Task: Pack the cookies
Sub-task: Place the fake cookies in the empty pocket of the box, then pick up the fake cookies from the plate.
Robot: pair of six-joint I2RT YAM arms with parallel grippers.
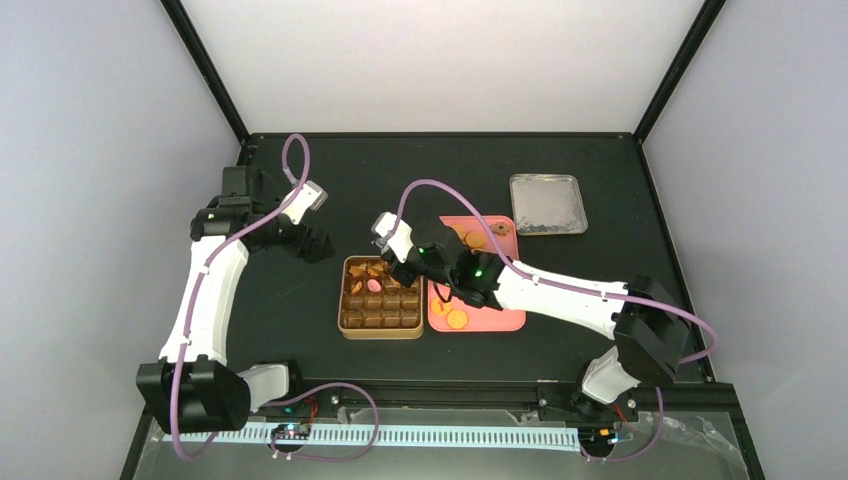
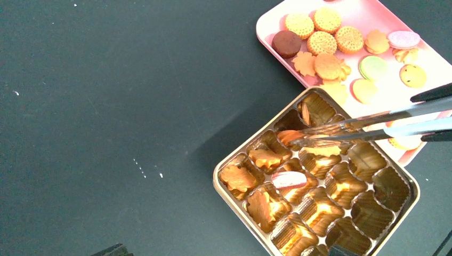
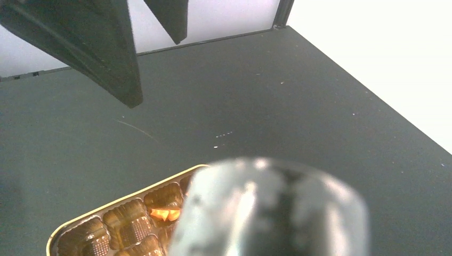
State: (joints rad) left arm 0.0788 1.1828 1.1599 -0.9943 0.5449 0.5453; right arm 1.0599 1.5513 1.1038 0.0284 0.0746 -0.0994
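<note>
Several cookies (image 2: 326,42) lie on a pink tray (image 2: 373,13), mostly round and orange. A gold tin (image 2: 242,205) of brown compartments holds a few more cookies (image 2: 237,178) and a pink one (image 2: 289,180). My right gripper (image 2: 436,114) is shut on metal tongs (image 2: 368,124). The tongs pinch an orange cookie (image 2: 289,137) just over a compartment on the tin's tray side. In the right wrist view the tongs (image 3: 272,208) are a blur that hides my fingers. My left gripper (image 2: 226,250) hangs open beside the tin's outer edge, holding nothing.
The tin (image 1: 380,297) sits mid-table with the pink tray (image 1: 500,318) touching its right side. A grey metal lid (image 1: 547,204) lies at the back right. The left gripper (image 1: 315,240) hovers just left of the tin. Black frame posts stand at the table's far corners.
</note>
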